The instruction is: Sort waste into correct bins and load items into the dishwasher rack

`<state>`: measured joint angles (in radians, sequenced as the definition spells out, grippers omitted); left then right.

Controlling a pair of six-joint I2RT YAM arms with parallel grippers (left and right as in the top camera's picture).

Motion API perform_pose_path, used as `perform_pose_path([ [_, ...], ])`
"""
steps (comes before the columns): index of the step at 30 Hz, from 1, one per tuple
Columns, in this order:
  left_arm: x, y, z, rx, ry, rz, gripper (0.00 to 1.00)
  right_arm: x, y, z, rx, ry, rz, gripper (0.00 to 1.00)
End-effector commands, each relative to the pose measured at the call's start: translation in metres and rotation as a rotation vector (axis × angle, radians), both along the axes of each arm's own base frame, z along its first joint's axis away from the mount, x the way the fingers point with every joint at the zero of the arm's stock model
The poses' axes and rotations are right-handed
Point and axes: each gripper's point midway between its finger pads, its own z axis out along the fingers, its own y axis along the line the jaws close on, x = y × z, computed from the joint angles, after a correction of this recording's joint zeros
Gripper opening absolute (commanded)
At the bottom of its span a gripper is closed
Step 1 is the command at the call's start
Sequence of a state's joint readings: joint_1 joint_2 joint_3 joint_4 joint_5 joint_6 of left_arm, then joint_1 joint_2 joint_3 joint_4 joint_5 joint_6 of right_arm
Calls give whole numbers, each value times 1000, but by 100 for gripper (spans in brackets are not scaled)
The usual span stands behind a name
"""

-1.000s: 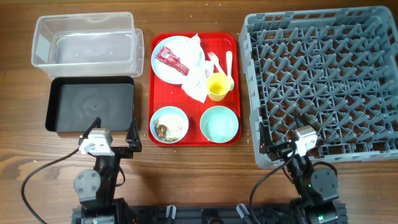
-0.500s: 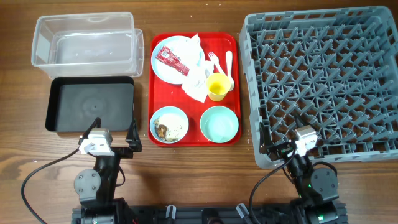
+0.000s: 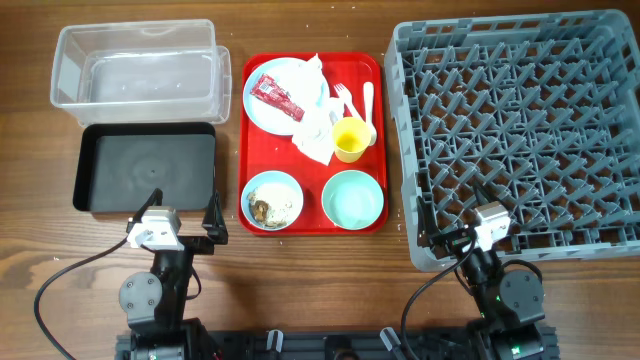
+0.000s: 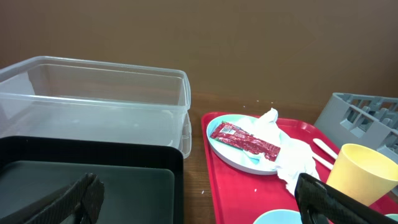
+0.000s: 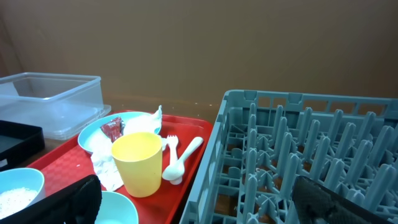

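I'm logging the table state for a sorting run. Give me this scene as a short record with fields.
bins: clear tub and black tray, both empty, left of the red serving tray
plate: red wrapper on it, napkins overlapping its edge
blue bowl: food scraps inside
mint bowl: empty
yellow cup: upright on tray, beside fork and spoon
dishwasher rack: right side, nothing loaded
left end effector: open, holding nothing
right end effector: open, holding nothing
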<state>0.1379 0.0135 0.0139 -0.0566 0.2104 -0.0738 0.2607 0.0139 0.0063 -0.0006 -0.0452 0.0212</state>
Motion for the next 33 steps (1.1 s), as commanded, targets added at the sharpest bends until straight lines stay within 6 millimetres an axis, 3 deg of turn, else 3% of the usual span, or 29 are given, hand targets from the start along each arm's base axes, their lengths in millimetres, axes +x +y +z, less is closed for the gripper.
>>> perform_pose_path([
  [1, 0, 1, -2, -13, -2, 5, 100, 0, 1, -1, 4, 6, 6, 100],
  [33, 0, 1, 5, -9, -30, 5, 100, 0, 1, -1, 4, 6, 6, 100],
])
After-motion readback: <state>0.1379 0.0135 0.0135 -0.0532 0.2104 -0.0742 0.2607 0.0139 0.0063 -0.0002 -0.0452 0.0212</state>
